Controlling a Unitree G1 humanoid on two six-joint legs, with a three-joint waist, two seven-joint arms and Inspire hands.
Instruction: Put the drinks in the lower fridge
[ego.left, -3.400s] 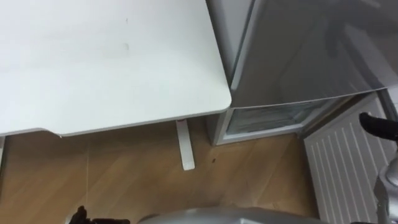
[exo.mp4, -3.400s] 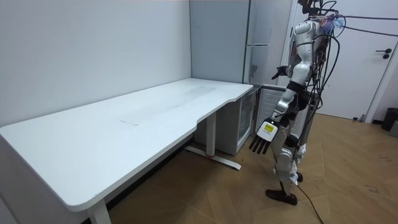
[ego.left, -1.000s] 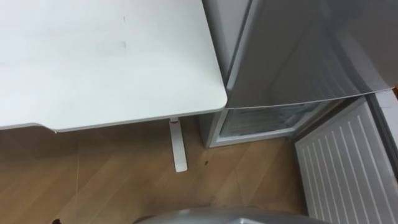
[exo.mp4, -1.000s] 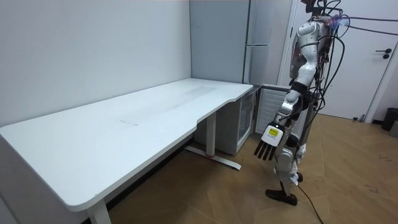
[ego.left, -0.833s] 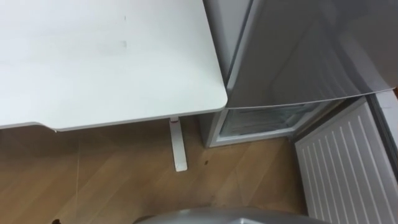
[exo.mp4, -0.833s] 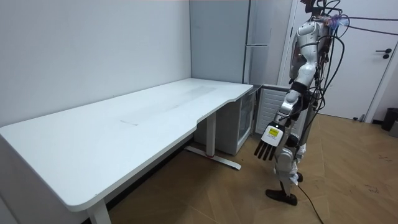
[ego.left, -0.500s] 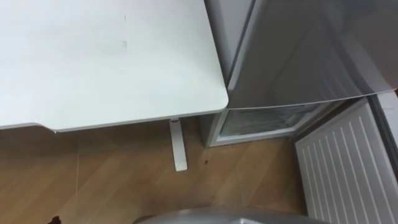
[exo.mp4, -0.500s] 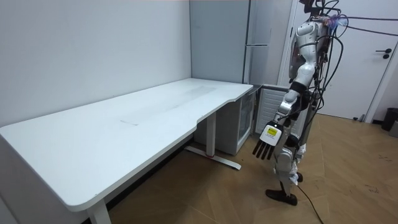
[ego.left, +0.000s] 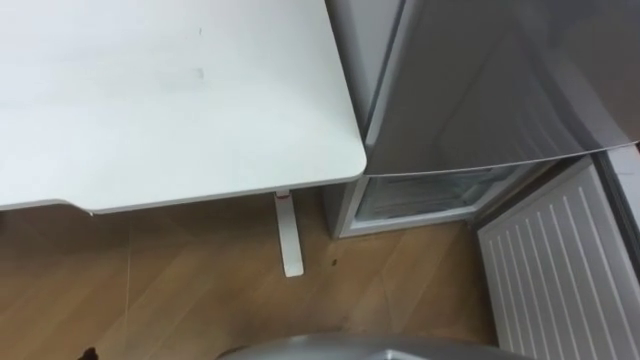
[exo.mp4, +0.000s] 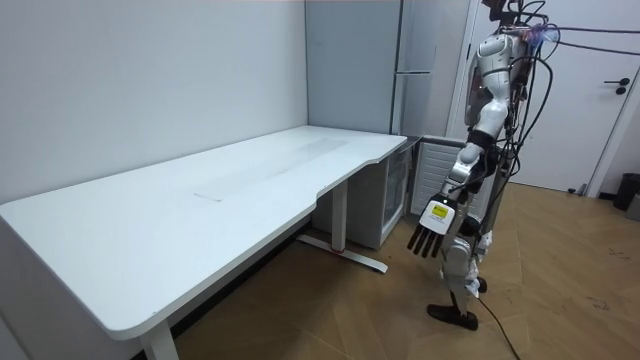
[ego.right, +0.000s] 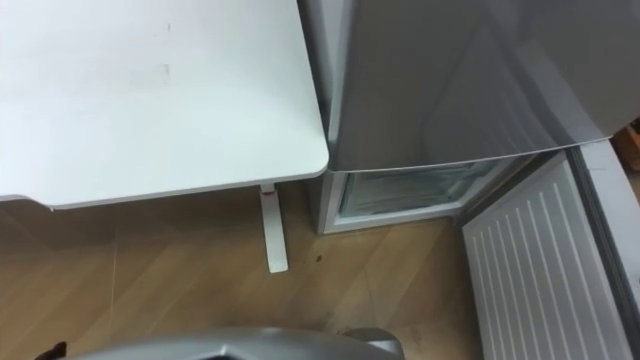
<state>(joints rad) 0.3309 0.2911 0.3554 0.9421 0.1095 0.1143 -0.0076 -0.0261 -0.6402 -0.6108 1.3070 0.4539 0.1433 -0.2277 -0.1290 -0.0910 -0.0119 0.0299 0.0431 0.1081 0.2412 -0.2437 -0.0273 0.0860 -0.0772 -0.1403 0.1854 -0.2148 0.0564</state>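
Room view puts your robot upright on the wood floor (exo.mp4: 380, 310) at the table's (exo.mp4: 200, 215) end, just beside the fridge, its left hand (exo.mp4: 432, 226) hanging at its side, fingers straight and holding nothing. Where the drinks are I cannot tell; the table's smooth white top is bare. The lower fridge compartment (ego.left: 425, 195) stands open, its ribbed white lower door (ego.left: 555, 270) swung wide. You'd likely need to fetch drinks first, then bend low: that opening sits under the glossy grey upper door (ego.left: 500, 80).
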